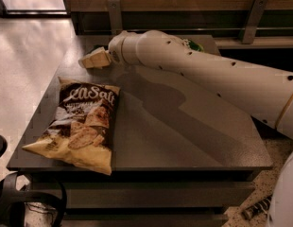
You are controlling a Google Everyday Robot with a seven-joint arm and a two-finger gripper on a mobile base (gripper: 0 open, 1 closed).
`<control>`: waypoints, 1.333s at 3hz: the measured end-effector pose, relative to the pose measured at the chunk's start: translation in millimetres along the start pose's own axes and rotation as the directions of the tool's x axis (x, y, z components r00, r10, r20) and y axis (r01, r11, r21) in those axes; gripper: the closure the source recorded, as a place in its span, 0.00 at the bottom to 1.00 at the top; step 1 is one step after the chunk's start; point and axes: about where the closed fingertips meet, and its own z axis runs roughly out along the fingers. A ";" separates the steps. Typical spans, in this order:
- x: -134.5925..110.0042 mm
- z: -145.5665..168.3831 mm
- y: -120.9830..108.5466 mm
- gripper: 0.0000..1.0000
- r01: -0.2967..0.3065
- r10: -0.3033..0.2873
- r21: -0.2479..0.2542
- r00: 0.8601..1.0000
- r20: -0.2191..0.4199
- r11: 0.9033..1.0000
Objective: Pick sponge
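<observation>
My gripper (pixel 93 60) is at the far left corner of the dark grey table (pixel 193 141), low over the surface, with the white arm (pixel 203 74) stretching in from the right. The sponge lay at this corner in the earlier frames. Now the gripper covers that spot and the sponge does not show.
A large brown and yellow chip bag (pixel 80 126) lies at the front left of the table. A green snack bag (pixel 194 44) peeks out behind the arm at the back. A wooden wall with a metal rail (pixel 184 30) runs behind the table. Black cables (pixel 23 202) lie on the floor at the lower left.
</observation>
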 end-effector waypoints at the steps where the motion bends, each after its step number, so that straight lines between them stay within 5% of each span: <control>1: 22.7 35.4 9.4 0.00 -0.037 0.037 -0.019 0.999 0.018 0.999; 3: 36.1 66.2 14.0 0.00 -0.090 0.092 -0.052 0.996 0.023 0.995; 4: 36.4 67.9 15.5 0.13 -0.092 0.094 -0.056 0.995 0.022 0.994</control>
